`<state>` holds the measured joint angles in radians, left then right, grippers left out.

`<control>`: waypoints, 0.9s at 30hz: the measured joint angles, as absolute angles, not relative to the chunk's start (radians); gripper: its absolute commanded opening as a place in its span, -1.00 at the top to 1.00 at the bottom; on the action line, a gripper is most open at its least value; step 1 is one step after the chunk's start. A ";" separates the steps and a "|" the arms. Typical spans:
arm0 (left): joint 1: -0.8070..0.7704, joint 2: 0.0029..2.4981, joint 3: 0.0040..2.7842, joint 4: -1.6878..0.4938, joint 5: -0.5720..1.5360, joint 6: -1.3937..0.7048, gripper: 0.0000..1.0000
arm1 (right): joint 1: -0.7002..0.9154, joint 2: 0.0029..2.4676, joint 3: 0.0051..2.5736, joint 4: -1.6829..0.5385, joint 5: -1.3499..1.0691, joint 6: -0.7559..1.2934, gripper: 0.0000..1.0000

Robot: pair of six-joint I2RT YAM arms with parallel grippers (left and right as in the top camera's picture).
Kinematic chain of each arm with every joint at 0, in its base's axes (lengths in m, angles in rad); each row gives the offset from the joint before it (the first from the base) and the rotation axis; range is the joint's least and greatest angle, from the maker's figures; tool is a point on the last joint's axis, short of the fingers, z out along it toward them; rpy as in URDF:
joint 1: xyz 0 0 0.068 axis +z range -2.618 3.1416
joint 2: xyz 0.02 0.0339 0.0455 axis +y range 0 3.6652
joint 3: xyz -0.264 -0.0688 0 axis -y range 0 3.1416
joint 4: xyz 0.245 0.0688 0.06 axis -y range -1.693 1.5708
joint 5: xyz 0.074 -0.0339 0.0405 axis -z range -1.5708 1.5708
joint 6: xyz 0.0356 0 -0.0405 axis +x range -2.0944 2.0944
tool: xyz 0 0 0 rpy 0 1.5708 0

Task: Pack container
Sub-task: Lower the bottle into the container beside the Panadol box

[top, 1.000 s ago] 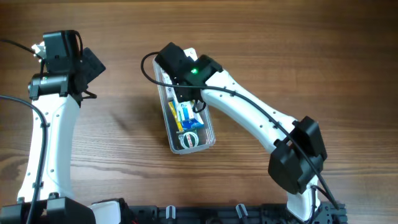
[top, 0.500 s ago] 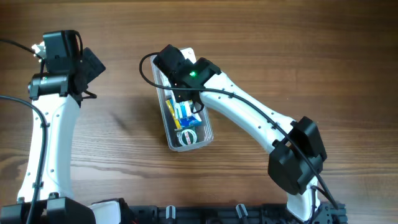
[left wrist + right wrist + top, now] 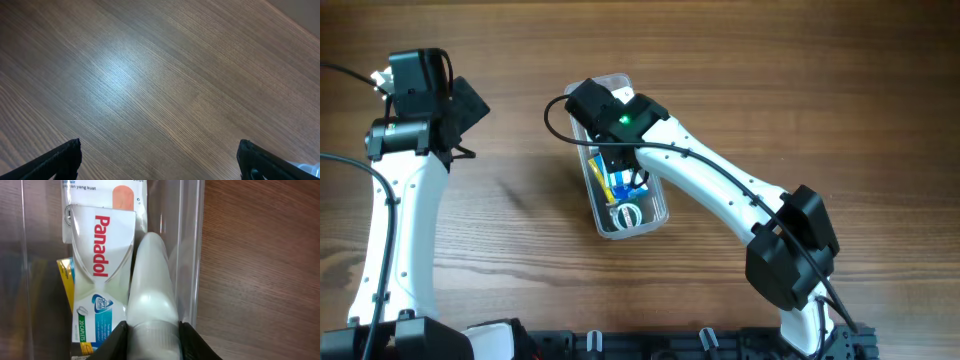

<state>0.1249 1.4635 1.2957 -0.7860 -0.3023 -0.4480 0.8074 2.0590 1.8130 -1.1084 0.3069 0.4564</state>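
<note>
The container (image 3: 652,215) is a clear plastic tub lying lengthwise at the table's middle. Inside it lie a white Panadol box (image 3: 100,275), a yellow pack (image 3: 601,184) and a round item (image 3: 628,213). My right gripper (image 3: 617,150) reaches down into the tub's far half. In the right wrist view that right gripper (image 3: 152,332) is shut on a white tapered plastic tube (image 3: 150,290), which lies beside the Panadol box against the tub's clear wall (image 3: 194,255). My left gripper (image 3: 468,103) hovers at the far left, away from the tub; in its wrist view the left gripper (image 3: 160,160) is open over bare wood.
Brown wooden table (image 3: 820,90) all round the tub. The right arm (image 3: 720,190) slants over the tub's right side from its base at the front right. A blue and white box (image 3: 623,186) fills the tub's middle.
My right gripper has shifted slightly left and toward the front inside the tub, so the tub's far end now shows behind it. The tub has shifted a little. The left arm is still.
</note>
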 measured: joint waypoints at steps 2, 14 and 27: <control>0.125 1.464 1.296 -0.786 -0.302 -0.448 -0.99 | 0.807 2.059 1.813 -1.108 0.311 0.456 0.91; 0.125 1.463 1.296 -0.786 -0.302 -0.448 -1.00 | 0.806 2.063 1.813 -1.060 0.326 0.456 0.91; 0.125 1.464 1.296 -0.786 -0.302 -0.448 -1.00 | 0.797 2.065 1.813 -0.992 0.350 0.440 0.83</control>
<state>0.1249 1.4635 1.2957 -0.7860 -0.3023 -0.4480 0.7975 2.0651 1.8126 -0.9916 0.3500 0.4404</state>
